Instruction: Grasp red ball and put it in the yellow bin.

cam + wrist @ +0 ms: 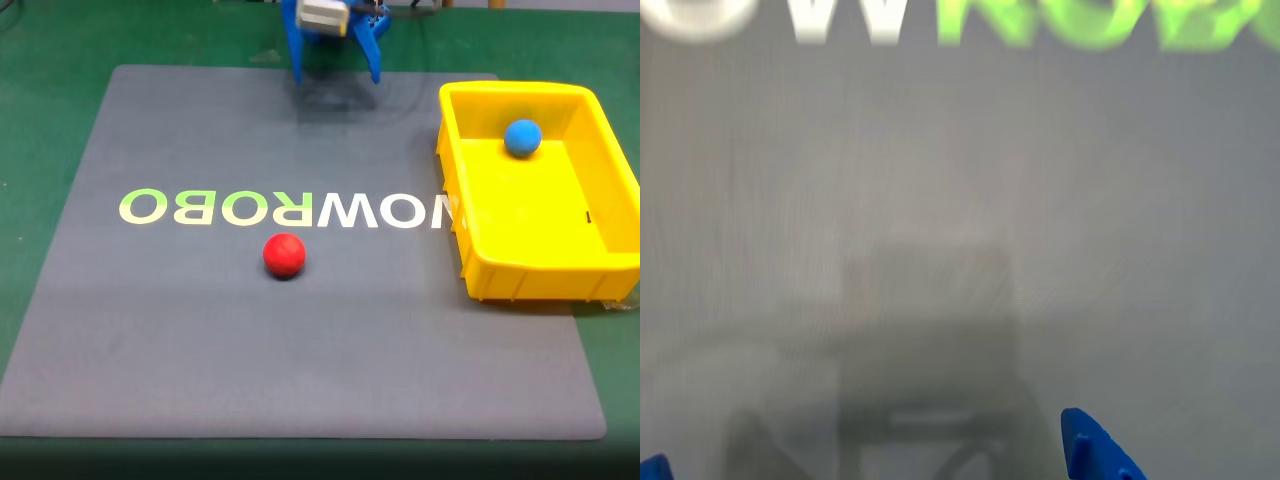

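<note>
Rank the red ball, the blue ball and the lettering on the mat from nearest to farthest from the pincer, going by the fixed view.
From the blue pincer at the top edge of the fixed view:
1. White and green lettering printed on the grey mat, just below it.
2. Small blue ball and small matte red ball: too close to call. Blue lies right, inside the yellow plastic bin; red lies below the lettering.

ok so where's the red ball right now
In the fixed view the red ball sits on the grey mat, just below the green-yellow R of the lettering, well left of the yellow bin.

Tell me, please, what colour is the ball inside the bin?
Blue; the ball shows best in the fixed view.
</note>
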You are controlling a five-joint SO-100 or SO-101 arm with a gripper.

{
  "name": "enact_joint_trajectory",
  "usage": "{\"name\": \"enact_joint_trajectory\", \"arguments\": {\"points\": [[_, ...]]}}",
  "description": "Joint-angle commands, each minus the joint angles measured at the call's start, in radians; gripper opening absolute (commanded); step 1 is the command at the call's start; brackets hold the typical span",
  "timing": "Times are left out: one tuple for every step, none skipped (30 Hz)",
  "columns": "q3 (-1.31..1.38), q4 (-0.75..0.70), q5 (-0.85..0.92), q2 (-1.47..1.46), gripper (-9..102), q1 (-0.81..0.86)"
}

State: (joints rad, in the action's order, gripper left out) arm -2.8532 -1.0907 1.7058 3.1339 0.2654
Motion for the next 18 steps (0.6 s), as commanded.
{"name": "enact_joint_trajectory", "arguments": {"points": [[0.270, 0.161, 0.018, -0.341, 43, 0.051], [0.336, 0.199, 0.023, -0.436, 43, 0.066], [0.405, 0.222, 0.028, -0.528, 43, 0.078], [0.474, 0.239, 0.026, -0.614, 42, 0.086], [0.534, 0.258, 0.020, -0.695, 42, 0.089], [0.581, 0.281, 0.014, -0.767, 42, 0.092], [0.618, 0.314, 0.008, -0.828, 42, 0.092], [0.652, 0.342, 0.003, -0.890, 42, 0.092], [0.684, 0.374, -0.003, -0.950, 41, 0.091], [0.716, 0.407, -0.008, -1.009, 41, 0.091], [0.750, 0.433, -0.012, -1.071, 41, 0.091], [0.785, 0.454, -0.015, -1.129, 41, 0.091], [0.821, 0.476, -0.020, -1.186, 41, 0.089], [0.854, 0.497, -0.023, -1.239, 41, 0.089], [0.888, 0.508, -0.025, -1.289, 41, 0.089], [0.920, 0.517, -0.029, -1.333, 41, 0.087], [0.945, 0.534, -0.031, -1.371, 41, 0.084], [0.962, 0.557, -0.034, -1.408, 41, 0.081]]}}
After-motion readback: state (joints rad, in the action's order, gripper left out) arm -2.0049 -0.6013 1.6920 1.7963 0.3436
